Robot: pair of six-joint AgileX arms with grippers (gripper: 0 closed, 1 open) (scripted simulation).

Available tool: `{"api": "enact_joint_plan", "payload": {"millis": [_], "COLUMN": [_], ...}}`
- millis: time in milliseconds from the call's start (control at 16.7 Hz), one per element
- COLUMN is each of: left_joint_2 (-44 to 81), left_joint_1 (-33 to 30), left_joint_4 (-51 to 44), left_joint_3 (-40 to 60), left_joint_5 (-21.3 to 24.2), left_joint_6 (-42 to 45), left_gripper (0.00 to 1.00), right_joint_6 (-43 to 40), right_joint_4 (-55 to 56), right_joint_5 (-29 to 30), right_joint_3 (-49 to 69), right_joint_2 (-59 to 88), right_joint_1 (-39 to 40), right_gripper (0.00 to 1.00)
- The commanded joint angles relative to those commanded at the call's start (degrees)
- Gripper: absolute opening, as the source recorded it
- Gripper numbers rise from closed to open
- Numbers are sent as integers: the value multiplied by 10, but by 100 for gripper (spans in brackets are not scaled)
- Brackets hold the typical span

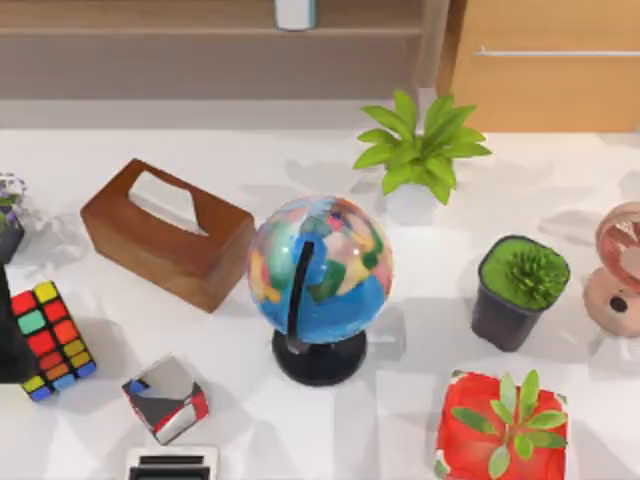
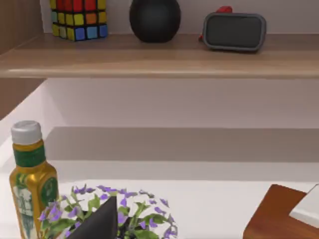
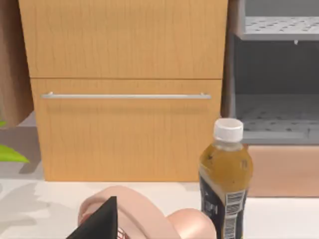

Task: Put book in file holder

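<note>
Along the near edge of the tabletop (image 1: 300, 440), a white-and-black gadget (image 1: 172, 465) is sitting beside a mirrored cube (image 1: 165, 398), and a red pot with a succulent (image 1: 500, 430) is standing toward the near right corner. A little farther in, a colour puzzle cube (image 1: 50, 340) is lying by the left edge, a globe (image 1: 320, 285) on a black base is standing at the middle, and a dark pot of green spikes (image 1: 520, 290) is sitting between the globe and a pink fan (image 1: 620, 270) at the right edge. To the left of the globe, the brown tissue box (image 1: 165, 232) is lying at an angle, with a leafy plant (image 1: 420, 150) standing near the far edge. The book (image 1: 295, 12) is standing upright on the wooden shelf (image 1: 150, 25) beyond the far edge, well apart from everything on the tabletop. The left gripper (image 2: 99, 221) is showing as a dark wedge over purple flowers (image 2: 129, 211), near a yellow bottle (image 2: 30, 184); the right gripper (image 3: 99, 219) is showing likewise over the pink fan, near another bottle (image 3: 225, 179) and facing a drawer front (image 3: 124, 99). Whether either is clenched or released, I cannot tell.
</note>
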Motion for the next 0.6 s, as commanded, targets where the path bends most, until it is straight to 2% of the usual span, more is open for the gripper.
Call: {"api": "enact_joint_plan", "payload": {"millis": [300, 600], "left_joint_2": [0, 0], "left_joint_1": [0, 0], "left_joint_4": [0, 0], "left_joint_3": [0, 0], "left_joint_5": [0, 0], "left_joint_6": [0, 0], "left_gripper": [100, 100], "right_joint_6": [1, 1], "right_joint_4": [32, 147], "right_joint_5": [12, 61], "right_joint_3": [35, 204], "right_joint_2": [34, 209], "right_joint_1": [27, 126], "right_gripper": [100, 100]}}
